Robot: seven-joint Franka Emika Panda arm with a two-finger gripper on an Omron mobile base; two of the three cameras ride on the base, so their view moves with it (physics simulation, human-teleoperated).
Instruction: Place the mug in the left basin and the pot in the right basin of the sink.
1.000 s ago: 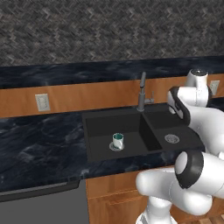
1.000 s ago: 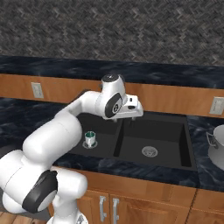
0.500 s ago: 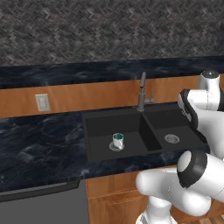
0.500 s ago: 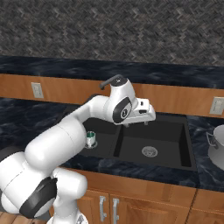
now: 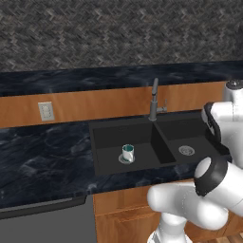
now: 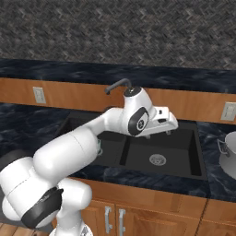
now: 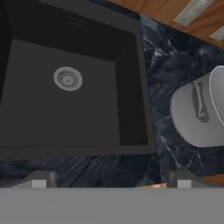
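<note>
Pot [image 7: 199,114] is what you see beyond your pincer [image 7: 111,180]: a plain grey steel vessel with a side handle, standing on the dark marbled counter [image 7: 175,57] just past the rim of the right basin [image 7: 65,105]. Your pincer hangs over that basin's near edge, its tips spread wide with nothing between them. Farther off, the mug [image 5: 127,153], white with a teal inside, sits upright in the left basin [image 5: 121,142].

no readable text, label or number shows anywhere.
</note>
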